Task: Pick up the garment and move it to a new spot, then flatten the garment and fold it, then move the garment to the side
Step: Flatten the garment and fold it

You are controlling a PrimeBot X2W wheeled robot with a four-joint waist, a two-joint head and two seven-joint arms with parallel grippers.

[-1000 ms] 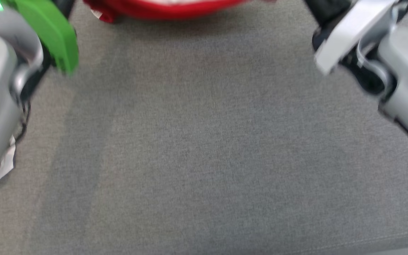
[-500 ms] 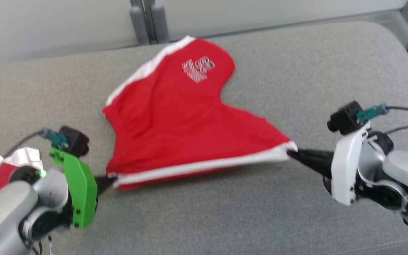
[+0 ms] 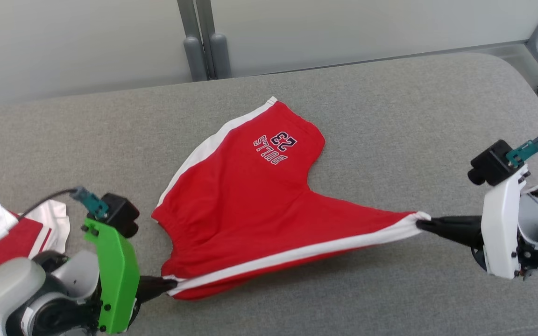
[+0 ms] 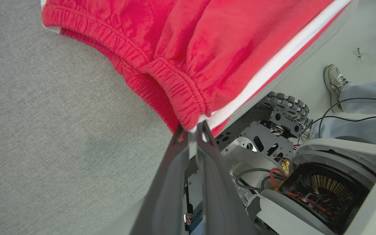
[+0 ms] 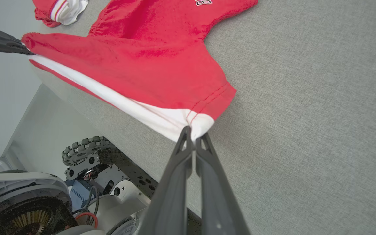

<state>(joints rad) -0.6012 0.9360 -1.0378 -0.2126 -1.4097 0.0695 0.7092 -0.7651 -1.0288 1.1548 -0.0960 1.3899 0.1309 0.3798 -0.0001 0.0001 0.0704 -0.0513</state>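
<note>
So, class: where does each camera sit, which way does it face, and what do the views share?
Head: faces down at red shorts stretched between left claw and right claw.
Left wrist: looks along its fingers at the waistband; robot's base beyond.
Right wrist: looks along its fingers at the hem corner.
Shared: the shorts.

Left tool [image 4: 190, 130] pinches the red shorts' [image 4: 188, 49] waistband corner above the grey cushion [image 4: 51, 137]

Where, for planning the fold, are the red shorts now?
In the head view the red shorts lie centred on the grey cushion, near edge stretched between the left fingers, lower left, and the right fingers, right.
</note>
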